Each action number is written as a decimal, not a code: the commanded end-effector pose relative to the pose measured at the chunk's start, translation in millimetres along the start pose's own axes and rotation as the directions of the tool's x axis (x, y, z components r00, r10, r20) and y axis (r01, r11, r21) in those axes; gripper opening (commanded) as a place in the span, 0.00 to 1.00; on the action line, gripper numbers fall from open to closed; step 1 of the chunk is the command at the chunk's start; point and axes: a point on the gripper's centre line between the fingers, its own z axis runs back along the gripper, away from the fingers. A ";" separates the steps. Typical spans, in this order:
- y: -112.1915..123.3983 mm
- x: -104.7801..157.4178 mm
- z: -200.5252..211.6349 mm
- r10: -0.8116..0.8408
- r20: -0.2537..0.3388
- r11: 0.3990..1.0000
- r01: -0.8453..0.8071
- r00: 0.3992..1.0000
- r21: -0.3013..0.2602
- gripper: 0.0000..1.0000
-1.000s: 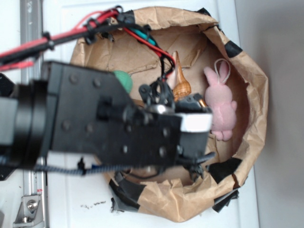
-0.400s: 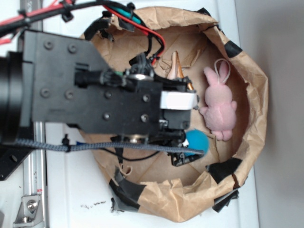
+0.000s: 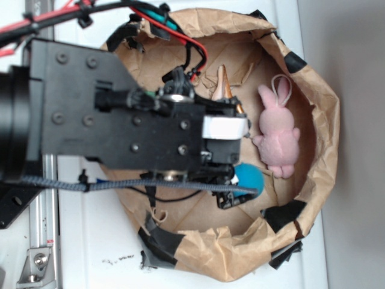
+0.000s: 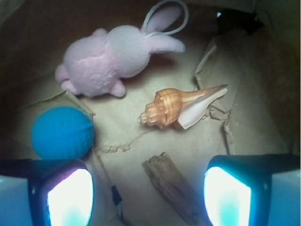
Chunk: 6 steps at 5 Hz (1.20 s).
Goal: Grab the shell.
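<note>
We record a brown paper nest [image 3: 313,120] with crumpled walls, patched along its rim with black tape [image 3: 161,244], resting on a white surface [image 3: 96,253]. Inside lies a pink bunny [image 4: 113,61] on its side, a thin loop at its ears. A blue ball [image 4: 62,133] sits near the bunny's feet, apart from it. A flat wood piece [image 4: 171,186] lies on the paper floor, right of the ball. A metal rail [image 3: 41,241] runs along the surface outside the nest.
</note>
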 end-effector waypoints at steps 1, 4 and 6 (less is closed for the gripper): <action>16.5 37.7 12.8 -0.360 0.014 0.931 0.360 0.933 -0.061 1.00; 6.8 51.9 -26.3 -0.859 0.001 0.509 0.855 0.512 -0.095 1.00; 6.2 32.7 -73.2 -0.913 -0.135 0.407 0.882 0.385 -0.237 1.00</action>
